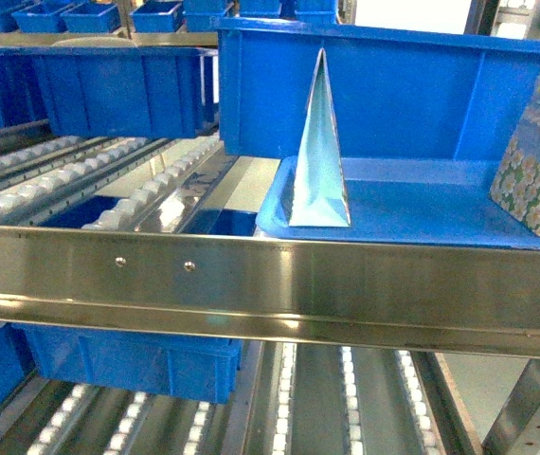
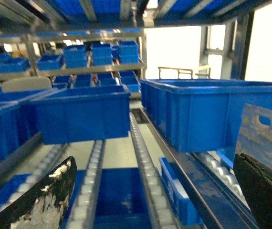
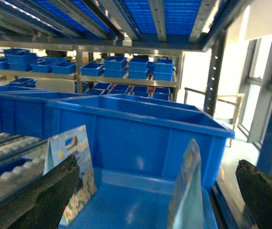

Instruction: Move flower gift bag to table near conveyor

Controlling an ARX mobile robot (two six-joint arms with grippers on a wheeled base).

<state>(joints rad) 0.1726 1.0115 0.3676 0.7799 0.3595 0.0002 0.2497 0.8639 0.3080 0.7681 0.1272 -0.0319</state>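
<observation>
Conveyor (image 1: 270, 284): steel front rail spans the whole head view; rows of small white rollers run back at 10 o'clock and again below at 6 o'clock.

Blue bins: one large bin (image 1: 393, 90) at 1 o'clock in the head view, a second (image 1: 109, 90) at 10 o'clock, a third (image 1: 128, 360) under the rail at 7 o'clock. More bins on far shelves.

Blue tray (image 1: 422, 213), shallow, in front of the large bin, at 3 o'clock from centre.

Flower gift bag (image 1: 535, 161): upright on the tray at its far right, 3 o'clock edge of the head view, cut off by the frame. Daisy print, seen edge-on from the right wrist view.

Light blue bag (image 1: 320, 152): upright on the tray's left end, seen edge-on, well apart from the flower bag.

Left gripper (image 2: 155, 200): fingers spread wide, nothing between them, over the rollers.

Right gripper (image 3: 155, 200): fingers spread wide, empty, both bags between them in view.

No table seen.
</observation>
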